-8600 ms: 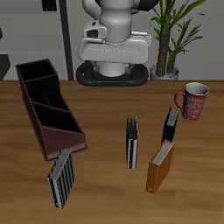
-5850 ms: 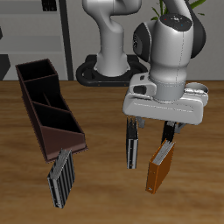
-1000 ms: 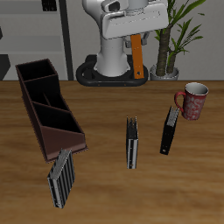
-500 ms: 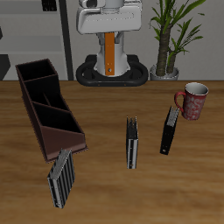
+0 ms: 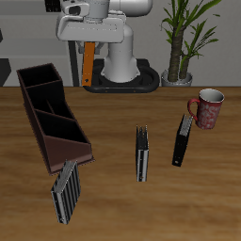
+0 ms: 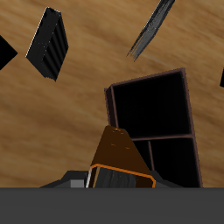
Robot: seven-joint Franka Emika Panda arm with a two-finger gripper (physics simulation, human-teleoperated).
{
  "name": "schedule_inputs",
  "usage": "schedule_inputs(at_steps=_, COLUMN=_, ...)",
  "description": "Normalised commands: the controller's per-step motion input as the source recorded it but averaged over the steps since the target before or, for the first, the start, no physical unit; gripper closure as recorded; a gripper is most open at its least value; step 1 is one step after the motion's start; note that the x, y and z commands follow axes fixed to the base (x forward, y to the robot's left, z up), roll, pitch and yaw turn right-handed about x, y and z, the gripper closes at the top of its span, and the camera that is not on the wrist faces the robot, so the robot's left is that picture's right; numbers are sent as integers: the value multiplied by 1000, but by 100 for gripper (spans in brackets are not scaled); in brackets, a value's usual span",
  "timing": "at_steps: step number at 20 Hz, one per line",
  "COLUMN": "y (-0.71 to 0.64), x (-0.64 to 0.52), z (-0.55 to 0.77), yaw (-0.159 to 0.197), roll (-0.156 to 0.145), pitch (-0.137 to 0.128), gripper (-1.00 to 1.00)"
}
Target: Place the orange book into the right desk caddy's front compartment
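The pincer (image 5: pixel 88 42) is gripping the thin orange-brown book (image 5: pixel 88 64), hanging upright in the air over the long maroon-brown desk caddy (image 5: pixel 52 115). Transport step; next it's needing lining up above the front compartment, then lowering.

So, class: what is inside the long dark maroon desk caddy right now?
The long dark maroon desk caddy shows nothing in its four compartments; shadowed floors are hard to check. The thin orange book hangs above in the pincer.
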Motion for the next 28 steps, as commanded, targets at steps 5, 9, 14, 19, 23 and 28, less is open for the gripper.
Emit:
schedule_inputs(at_steps=5, y=-313, x=-141, z=7, yaw=44, roll=-56, pitch=-20, gripper=100)
schedule_inputs(at_steps=9, y=-174, x=-92, z=34, yaw=17, roll=-41, pitch=-13, gripper=100)
schedule_inputs(at_steps=14, y=-247, x=-26, z=-26, yaw=-4, roll=-50, pitch=-8, gripper=100)
schedule_inputs(at_steps=19, y=-123, x=105, z=-208, yaw=30, roll=-34, pitch=29, gripper=100)
schedule_inputs(at_steps=23, y=-2, x=111, z=-244, yaw=66, roll=-14, pitch=30, gripper=100)
schedule_inputs(at_steps=28, y=39, x=3, z=-151, yaw=28, roll=5, pitch=20, gripper=100)
